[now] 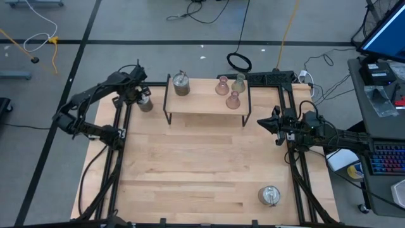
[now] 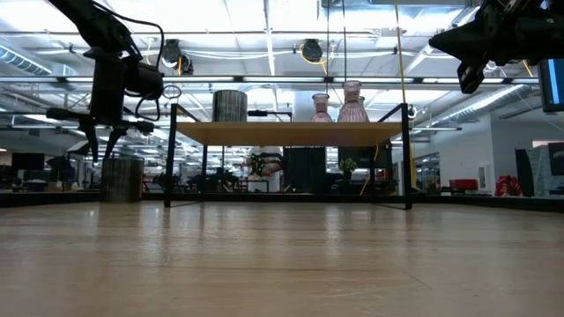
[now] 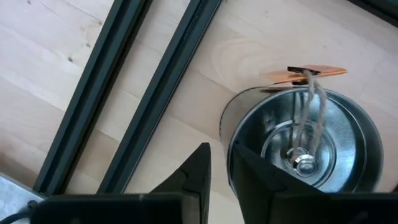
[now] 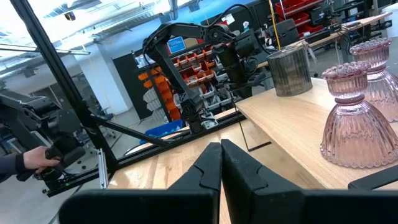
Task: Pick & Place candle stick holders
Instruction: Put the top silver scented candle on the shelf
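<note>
Left end effector (image 3: 219, 177) straddles your metal candle holder's (image 3: 305, 146) rim beside the rack (image 1: 207, 104); right end effector (image 4: 221, 163) hangs closed, empty.

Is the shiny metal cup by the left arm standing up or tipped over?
Standing up. The metal holder sits upright on the table, mouth upward.

The wooden table (image 1: 190, 171) bears a shelf (image 1: 205, 104) and two metal holders (image 1: 269, 195).
</note>
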Controlling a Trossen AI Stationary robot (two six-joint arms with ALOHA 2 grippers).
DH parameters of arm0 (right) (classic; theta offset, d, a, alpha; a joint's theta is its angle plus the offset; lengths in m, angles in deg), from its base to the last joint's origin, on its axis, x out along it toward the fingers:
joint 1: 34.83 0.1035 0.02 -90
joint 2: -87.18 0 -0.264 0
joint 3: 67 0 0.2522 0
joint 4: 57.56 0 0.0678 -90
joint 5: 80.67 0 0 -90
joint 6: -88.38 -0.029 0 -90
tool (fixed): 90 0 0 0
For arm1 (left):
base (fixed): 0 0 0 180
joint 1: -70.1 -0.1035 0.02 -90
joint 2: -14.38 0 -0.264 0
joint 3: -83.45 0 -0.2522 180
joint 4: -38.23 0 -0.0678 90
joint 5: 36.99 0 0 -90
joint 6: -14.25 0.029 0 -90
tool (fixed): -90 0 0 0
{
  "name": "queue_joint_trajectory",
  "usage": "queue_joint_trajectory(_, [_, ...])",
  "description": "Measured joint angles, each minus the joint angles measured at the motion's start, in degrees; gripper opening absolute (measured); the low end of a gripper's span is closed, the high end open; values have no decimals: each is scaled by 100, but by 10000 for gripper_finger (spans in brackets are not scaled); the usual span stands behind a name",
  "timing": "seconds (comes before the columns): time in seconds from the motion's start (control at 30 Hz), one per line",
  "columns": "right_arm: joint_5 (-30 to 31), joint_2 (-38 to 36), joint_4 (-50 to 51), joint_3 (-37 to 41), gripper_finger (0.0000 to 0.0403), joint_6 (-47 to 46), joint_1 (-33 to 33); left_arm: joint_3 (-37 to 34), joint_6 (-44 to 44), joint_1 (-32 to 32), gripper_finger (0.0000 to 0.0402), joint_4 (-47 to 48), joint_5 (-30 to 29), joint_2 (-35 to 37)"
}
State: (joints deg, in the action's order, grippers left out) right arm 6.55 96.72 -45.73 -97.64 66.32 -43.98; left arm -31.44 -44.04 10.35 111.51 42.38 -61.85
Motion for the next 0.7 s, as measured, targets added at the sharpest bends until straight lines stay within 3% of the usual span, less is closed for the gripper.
queue_joint_trajectory(0.43, [0,-1,0,0,0,0,-2,7,107,9,58,-133,-10,-211])
queue_joint_trajectory(0.7, [0,-1,0,0,0,0,-2,-4,307,9,8,-255,-9,-220])
